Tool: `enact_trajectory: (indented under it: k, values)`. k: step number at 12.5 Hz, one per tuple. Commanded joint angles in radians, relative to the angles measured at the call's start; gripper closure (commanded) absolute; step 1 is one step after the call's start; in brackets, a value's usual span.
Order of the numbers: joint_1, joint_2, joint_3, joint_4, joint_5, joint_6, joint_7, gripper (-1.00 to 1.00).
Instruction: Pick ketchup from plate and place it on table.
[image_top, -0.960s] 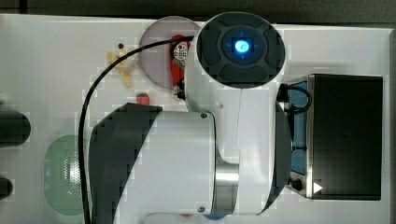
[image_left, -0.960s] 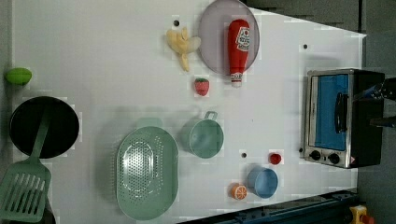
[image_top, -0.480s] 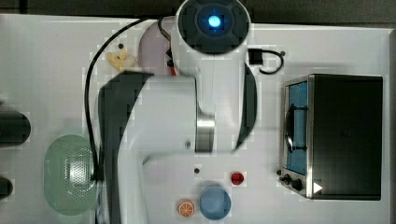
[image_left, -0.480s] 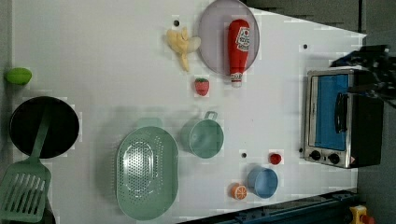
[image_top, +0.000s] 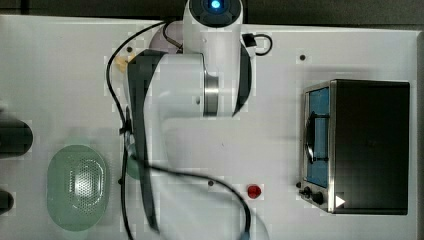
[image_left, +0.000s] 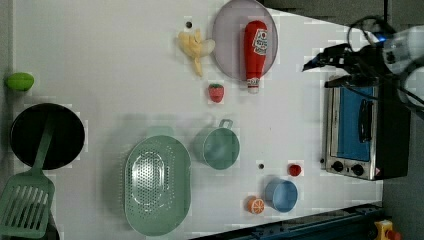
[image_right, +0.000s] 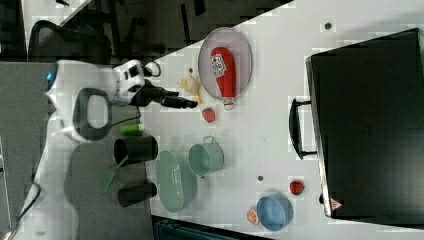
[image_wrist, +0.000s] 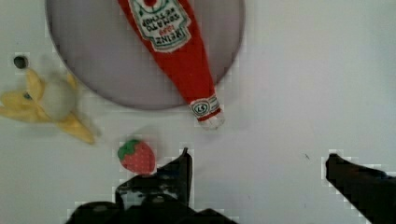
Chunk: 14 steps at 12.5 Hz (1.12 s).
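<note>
Ketchup, a small elongated red squeeze bottle with a white label (image_left: 255, 47), lies flat on the large round mauve-grey matte plate (image_left: 228, 45); we see its white cap overhanging the plate's rim above the white worktop (image_left: 100, 60). Near that rim, off the plate, sit a small red strawberry (image_left: 216, 93) and a yellow peeled banana toy (image_left: 196, 46). We see the black tool (image_wrist: 257, 179) with its jaws spread wide and nothing between them, hovering over bare worktop beside the plate, clear of the bottle.
</note>
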Motion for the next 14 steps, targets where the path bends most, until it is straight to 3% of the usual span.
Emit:
enact_trajectory:
  k: [1,7,14]
  values:
    - [0.018,0.069,0.004,0.071,-0.045,0.026,-0.165,-1.0]
    - [0.074,0.278,0.003,0.189,-0.128,0.166,-0.225,-1.0]
    - [0.081,0.412,0.0,0.194,-0.176,0.343,-0.225,-1.0]
